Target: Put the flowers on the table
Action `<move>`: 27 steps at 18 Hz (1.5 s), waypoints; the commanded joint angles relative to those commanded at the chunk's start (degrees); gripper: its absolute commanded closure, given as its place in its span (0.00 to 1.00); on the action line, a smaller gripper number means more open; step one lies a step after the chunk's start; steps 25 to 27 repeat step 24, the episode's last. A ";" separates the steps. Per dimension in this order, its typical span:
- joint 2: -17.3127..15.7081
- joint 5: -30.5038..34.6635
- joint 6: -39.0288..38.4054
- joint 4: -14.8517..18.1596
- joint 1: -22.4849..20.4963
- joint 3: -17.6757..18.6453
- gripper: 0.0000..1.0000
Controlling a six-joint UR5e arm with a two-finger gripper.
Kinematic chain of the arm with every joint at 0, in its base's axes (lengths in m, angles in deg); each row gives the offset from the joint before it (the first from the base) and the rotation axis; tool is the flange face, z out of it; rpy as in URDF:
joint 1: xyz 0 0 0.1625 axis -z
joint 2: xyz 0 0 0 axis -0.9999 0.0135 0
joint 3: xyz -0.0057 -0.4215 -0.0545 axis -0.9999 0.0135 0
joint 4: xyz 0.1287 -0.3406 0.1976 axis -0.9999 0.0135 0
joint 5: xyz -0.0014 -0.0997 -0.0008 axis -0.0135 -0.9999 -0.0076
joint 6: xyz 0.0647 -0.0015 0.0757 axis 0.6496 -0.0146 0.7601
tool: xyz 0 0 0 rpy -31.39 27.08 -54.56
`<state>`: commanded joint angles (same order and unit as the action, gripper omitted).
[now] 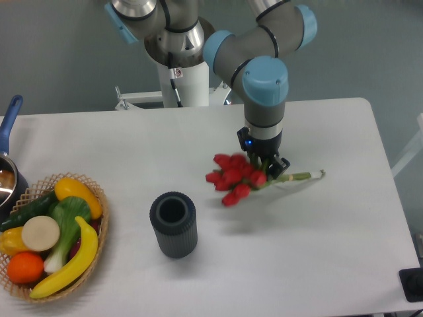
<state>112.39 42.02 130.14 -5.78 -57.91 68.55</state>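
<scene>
Right of centre on the white bench (344,251), the pincer (266,166) pointed straight down and was closed around the green stems of the flowers (234,178), just behind the red buds. The bunch lay nearly horizontal, buds toward the left and stem ends trailing to the right; whether it was touching the bench surface I cannot tell. Bare bench spread in front of the flowers and out to the right edge and rounded far corner. To the left and nearer the camera stood a dark ribbed vase (173,224), upright and well apart from the bunch, its mouth showing only a dark interior. At the left edge sat a wicker basket (101,231) holding a banana, an orange, a yellow pepper, a cucumber and other vegetables. Beside it, a blue-handled pot (8,165) was cut off by the frame.
</scene>
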 joint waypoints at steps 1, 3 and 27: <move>0.09 0.00 0.00 0.09 0.09 0.00 0.42; 0.62 0.00 0.00 0.09 0.18 0.00 0.42; -2.02 -23.38 -0.35 -2.37 -7.82 -3.25 0.00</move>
